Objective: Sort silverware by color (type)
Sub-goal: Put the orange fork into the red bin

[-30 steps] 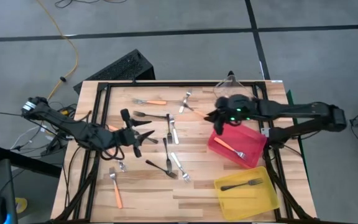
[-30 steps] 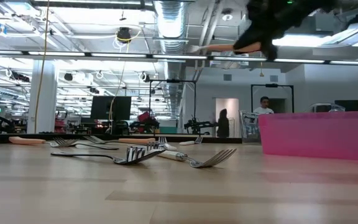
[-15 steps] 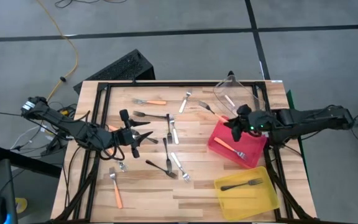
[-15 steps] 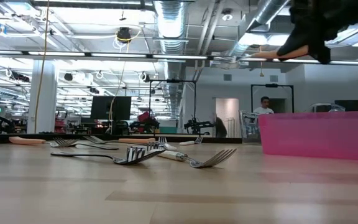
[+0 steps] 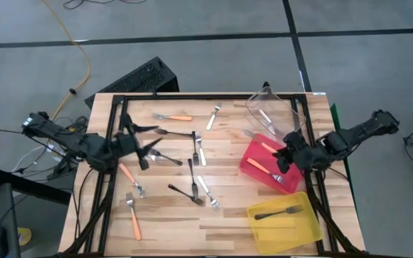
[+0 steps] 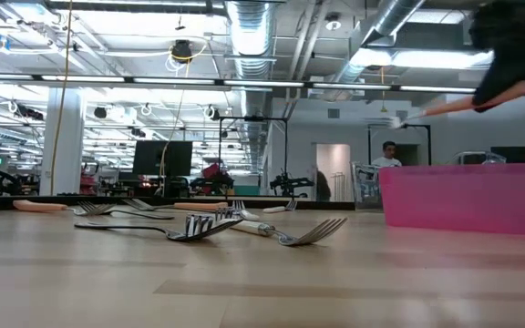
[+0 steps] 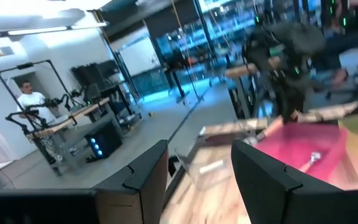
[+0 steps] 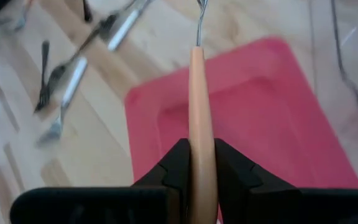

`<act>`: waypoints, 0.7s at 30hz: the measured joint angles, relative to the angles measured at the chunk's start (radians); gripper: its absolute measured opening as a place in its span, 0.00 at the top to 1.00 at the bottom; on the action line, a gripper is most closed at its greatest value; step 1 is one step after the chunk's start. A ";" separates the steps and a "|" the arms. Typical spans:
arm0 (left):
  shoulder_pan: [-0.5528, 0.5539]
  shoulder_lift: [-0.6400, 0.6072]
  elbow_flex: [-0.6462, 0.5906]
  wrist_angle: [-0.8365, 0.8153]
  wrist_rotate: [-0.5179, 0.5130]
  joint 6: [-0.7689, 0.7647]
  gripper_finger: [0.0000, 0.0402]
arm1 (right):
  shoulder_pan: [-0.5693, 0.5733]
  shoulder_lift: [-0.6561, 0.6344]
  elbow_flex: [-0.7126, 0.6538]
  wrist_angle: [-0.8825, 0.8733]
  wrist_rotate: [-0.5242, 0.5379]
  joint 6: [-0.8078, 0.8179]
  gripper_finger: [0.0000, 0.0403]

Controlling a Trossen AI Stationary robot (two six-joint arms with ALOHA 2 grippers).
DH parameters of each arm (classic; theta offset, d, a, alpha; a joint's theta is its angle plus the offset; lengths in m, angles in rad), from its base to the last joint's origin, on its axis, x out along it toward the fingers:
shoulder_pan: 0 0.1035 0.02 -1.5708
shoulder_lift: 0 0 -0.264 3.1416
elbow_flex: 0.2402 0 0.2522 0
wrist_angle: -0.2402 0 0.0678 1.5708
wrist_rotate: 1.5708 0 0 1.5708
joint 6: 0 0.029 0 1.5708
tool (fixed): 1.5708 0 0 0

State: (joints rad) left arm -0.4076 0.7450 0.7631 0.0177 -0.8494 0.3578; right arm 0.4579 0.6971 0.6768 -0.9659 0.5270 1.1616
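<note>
My right gripper (image 8: 197, 152) is shut on an orange-handled fork (image 5: 262, 143) and hangs above the red bin (image 5: 292, 179), where another orange-handled fork (image 5: 265, 169) lies. In the low view the held fork (image 6: 445, 107) juts out high above the bin (image 6: 463, 200). My left gripper (image 5: 138, 143) is open over the table's left part, nothing between its fingers (image 7: 145, 171). Several forks lie flat on the wood: orange-handled ones (image 5: 174, 117) (image 5: 127, 175), black ones (image 5: 174, 132) (image 5: 185, 192) and pale ones (image 5: 214, 117) (image 5: 206, 190). My right gripper pinches the fork's orange handle (image 8: 197, 124) between its two fingers (image 8: 178, 163). The handle runs along the fingers, and its metal head (image 8: 199, 15) sticks out ahead of them. The fingers slant down from the table's right side. The fork is lifted clear, above the red bin.
A yellow bin (image 5: 308, 228) with a black fork (image 5: 278, 212) stands at the near right. A clear bin (image 5: 282, 100) with a pale fork (image 5: 264, 116) stands at the far right. A black frame (image 5: 117, 107) runs along the table's edges.
My right gripper has carried the orange-handled fork through the air from the table's middle toward the right edge, tipping downward, until it hangs over the red bin. My left gripper has drawn back toward the left edge and risen, uncovering an orange-handled fork on the wood.
</note>
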 joint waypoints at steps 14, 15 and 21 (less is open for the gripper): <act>0.000 -0.240 0.000 -0.004 0.079 0.050 0.59 | 0.402 0.005 0.000 -0.259 0.156 0.579 0.81; 0.000 -0.244 0.000 -0.004 0.079 0.061 0.59 | 0.414 0.010 0.000 -0.266 0.157 0.605 0.81; 0.000 -0.251 0.000 -0.004 0.080 0.137 0.59 | 0.449 0.044 0.000 -0.268 0.169 0.653 0.81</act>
State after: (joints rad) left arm -0.4076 0.4944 0.7635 0.0135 -0.7698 0.4953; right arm 0.9073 0.7416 0.6769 -1.2335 0.6960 1.8145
